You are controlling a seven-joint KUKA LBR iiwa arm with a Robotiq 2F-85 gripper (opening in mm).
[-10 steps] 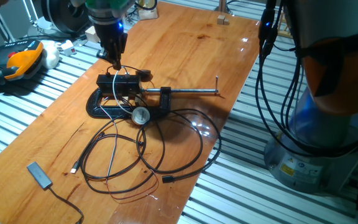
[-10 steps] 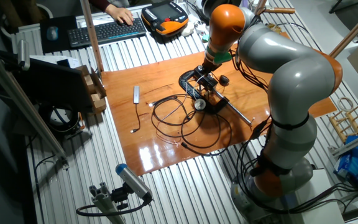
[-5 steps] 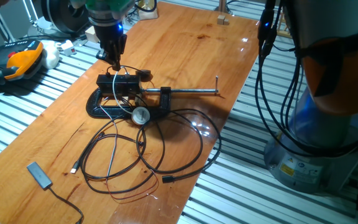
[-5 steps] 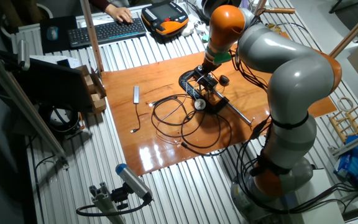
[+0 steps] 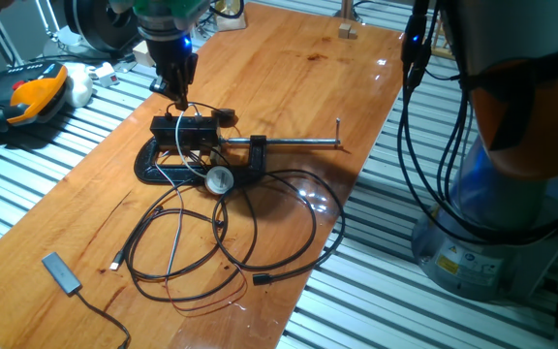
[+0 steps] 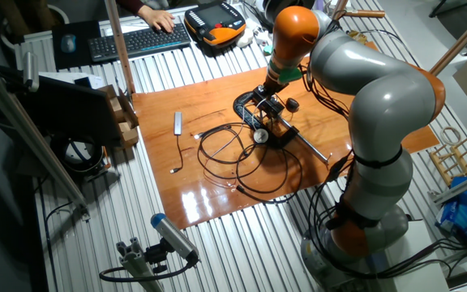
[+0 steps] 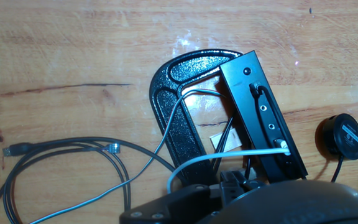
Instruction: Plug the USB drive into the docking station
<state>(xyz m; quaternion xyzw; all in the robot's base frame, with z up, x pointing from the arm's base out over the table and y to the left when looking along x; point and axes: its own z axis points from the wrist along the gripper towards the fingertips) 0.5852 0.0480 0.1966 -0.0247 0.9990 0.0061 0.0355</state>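
Observation:
The docking station (image 5: 186, 130) is a small black box held in a black G-clamp (image 5: 158, 167) on the wooden table. It also shows in the other fixed view (image 6: 267, 106) and in the hand view (image 7: 263, 118), where a black and a white cable are plugged into its port face. My gripper (image 5: 180, 99) hangs straight above the box's far end, its tip almost on it. The fingers are shut on nothing.
The clamp's long steel screw (image 5: 294, 145) points right. Loops of black cable (image 5: 231, 233) lie in front of the clamp. A flat dongle (image 5: 60, 272) lies at the near left corner. A round black puck (image 7: 343, 134) sits beside the box. A teach pendant (image 5: 32, 94) lies off the table's left.

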